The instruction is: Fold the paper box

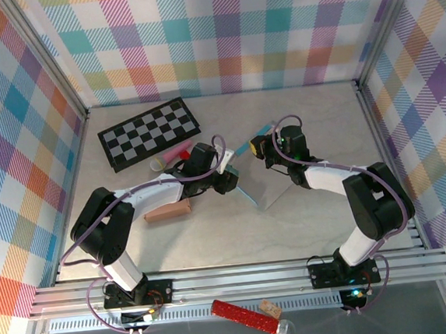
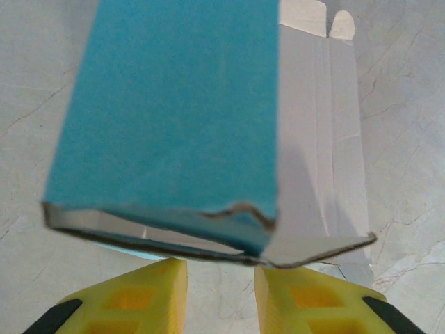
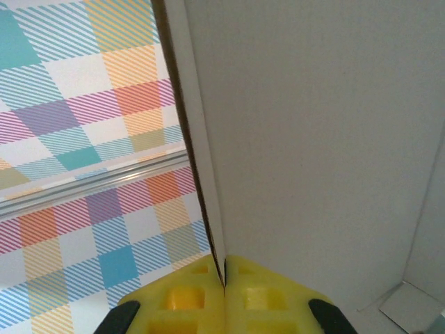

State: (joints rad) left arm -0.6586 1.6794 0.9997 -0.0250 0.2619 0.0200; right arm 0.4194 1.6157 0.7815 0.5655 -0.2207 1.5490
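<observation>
The paper box [image 1: 265, 188] sits mid-table, held up off the surface between the two arms, just right of centre. From the left wrist camera its near end [image 2: 167, 104] is a half-flattened tube. It is teal outside and plain white inside, with a ragged, slightly torn lower edge and a white flap opening out on the right. Its far end carries small white tabs.

The left gripper [image 2: 221, 268] has its yellow fingers [image 2: 160, 292] set apart with a clear gap. The box's lower edge hangs just past the tips, and I see nothing pinched between them. From above, this gripper [image 1: 230, 176] sits at the box's left side.

The right gripper [image 3: 224, 270] has its fingers pressed together on the thin edge of a white panel [image 3: 313, 139] of the box, which rises upright from the pinch. In the top view this gripper [image 1: 257, 146] is at the box's far right corner.

Nearest of the other things, a red tube-like object [image 1: 240, 316] and a small tan piece [image 1: 270, 309] lie on the front rail, off the table [image 1: 306, 222]. A brown block [image 1: 167, 212] lies on the table left of the box, beside the left forearm. Farther back, a pink cylinder [image 1: 178, 151] lies close behind the left wrist; whether they touch is hard to say from above. A black-and-white checkerboard [image 1: 150, 133] lies just beyond it, toward the far left. Checked walls [image 1: 219, 34] close the back and sides.
</observation>
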